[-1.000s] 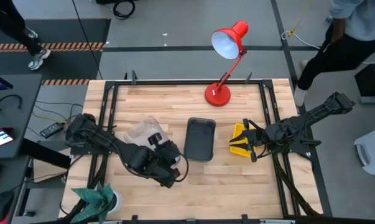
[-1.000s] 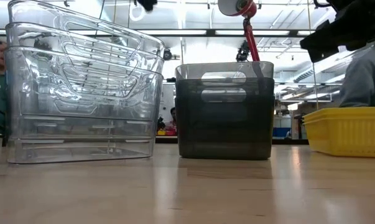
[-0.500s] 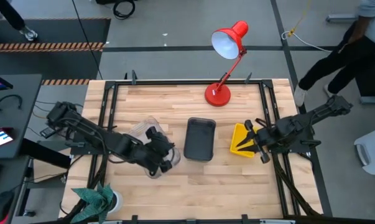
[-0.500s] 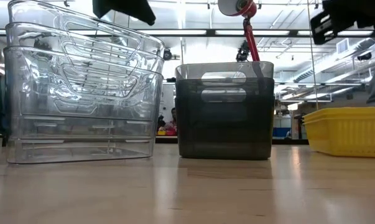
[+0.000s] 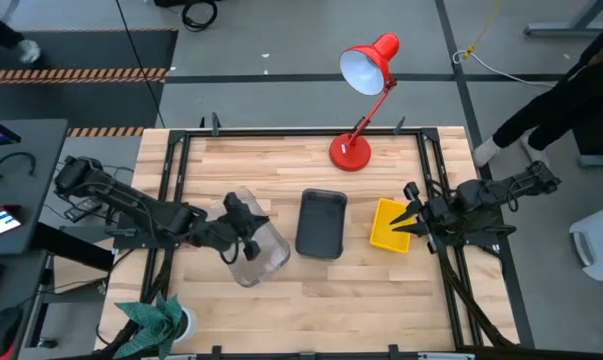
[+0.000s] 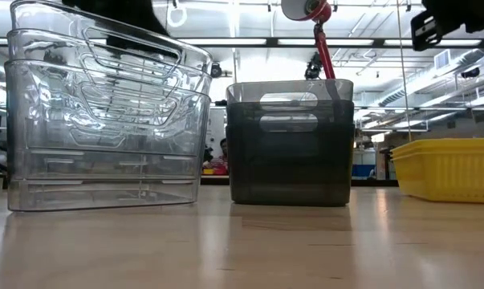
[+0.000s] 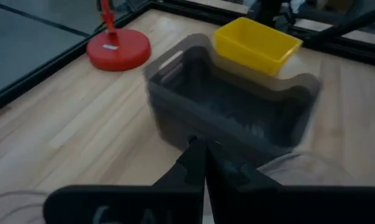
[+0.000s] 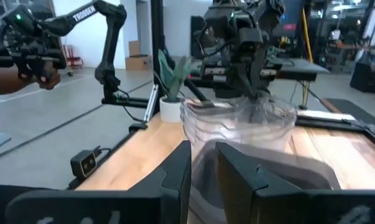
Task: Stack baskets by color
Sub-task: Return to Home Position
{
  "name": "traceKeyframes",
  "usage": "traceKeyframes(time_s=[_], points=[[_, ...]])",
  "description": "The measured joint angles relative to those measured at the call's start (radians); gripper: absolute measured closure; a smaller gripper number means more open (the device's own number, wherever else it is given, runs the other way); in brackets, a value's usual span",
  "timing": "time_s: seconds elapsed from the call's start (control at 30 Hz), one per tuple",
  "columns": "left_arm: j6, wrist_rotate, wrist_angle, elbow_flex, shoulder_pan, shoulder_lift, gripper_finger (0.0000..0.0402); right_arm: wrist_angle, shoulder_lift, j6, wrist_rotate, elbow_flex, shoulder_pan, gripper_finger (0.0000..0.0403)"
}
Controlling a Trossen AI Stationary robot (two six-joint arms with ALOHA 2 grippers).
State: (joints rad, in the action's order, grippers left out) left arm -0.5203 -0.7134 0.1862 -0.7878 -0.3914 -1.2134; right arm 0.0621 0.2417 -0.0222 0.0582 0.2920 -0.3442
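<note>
Clear baskets (image 5: 266, 255), stacked, sit just below the closed, empty left gripper (image 7: 204, 163), while a yellow basket lies beside the right gripper's (image 8: 203, 163) slightly parted fingers (image 8: 175, 177).

Left gripper (image 7: 201, 149), fingertips pressed together, in the foreground. Beyond it: dark grey basket (image 7: 237, 106), then yellow basket (image 7: 255, 42). Red lamp base (image 7: 119, 48) stands beside them.

This is a robotics lab or workshop. Around the metal-framed wooden table (image 5: 281, 165) lie bare concrete floor (image 5: 271, 100), striped hazard tape (image 5: 76, 73), loose cables (image 5: 196, 13) and an equipment desk (image 5: 31, 165).
</note>
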Motion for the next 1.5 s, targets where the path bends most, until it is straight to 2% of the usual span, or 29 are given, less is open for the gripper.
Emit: traceKeyframes(time_s=[0.5,0.57,0.67,0.8,1.13,1.3,1.5], points=[[0.28,0.056,-0.356,0.357,0.176,0.317,0.0392,0.045,-0.016,0.012,0.031,0.0,0.094,0.0325],[0.313,0.056,-0.405,0.409,0.191,0.355,0.0392,0.041,-0.016,0.014,0.062,-0.006,0.105,0.0325],[0.323,0.067,-0.491,0.496,0.212,0.419,0.0392,0.015,-0.016,0.024,0.125,-0.042,0.12,0.0325],[0.324,0.133,-0.578,0.576,0.221,0.51,0.0393,-0.032,-0.016,0.058,0.132,-0.093,0.138,0.0325],[0.431,0.171,-0.571,0.665,0.188,0.786,0.0393,-0.103,-0.016,0.106,0.131,-0.191,0.173,0.0325],[0.45,0.22,-0.573,0.735,0.184,0.879,0.0393,-0.307,-0.016,0.101,0.13,-0.283,0.204,0.0325],[0.478,0.284,-0.548,0.779,0.184,0.984,0.0393,-0.355,-0.016,0.129,0.16,-0.285,0.255,0.0325]])
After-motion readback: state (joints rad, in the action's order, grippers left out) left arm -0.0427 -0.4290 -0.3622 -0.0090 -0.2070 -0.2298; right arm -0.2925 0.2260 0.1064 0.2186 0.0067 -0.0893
